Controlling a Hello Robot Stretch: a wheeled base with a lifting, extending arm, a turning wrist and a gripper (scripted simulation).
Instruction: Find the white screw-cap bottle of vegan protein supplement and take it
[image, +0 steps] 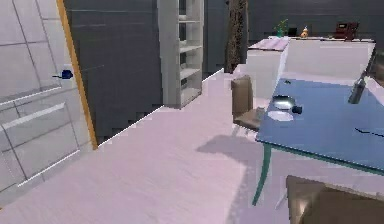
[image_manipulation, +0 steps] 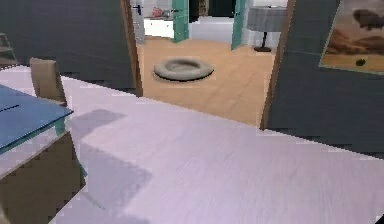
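"Well, where is it?"
"Can't say for sure. A grey bottle-like shape stands on the blue table, right of a white dish."
"Your jaws?"
"Wide, narrow, holding something? I can't tell."

Of the robot's own body, no colour, shape, cable, screw or marking can be told from the forward or arm side view.

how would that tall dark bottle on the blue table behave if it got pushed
The bottle looks tall and narrow, so a push high up would probably tip it rather than slide it. Its round body suggests it might then roll across the smooth blue table. Its weight cannot be told.
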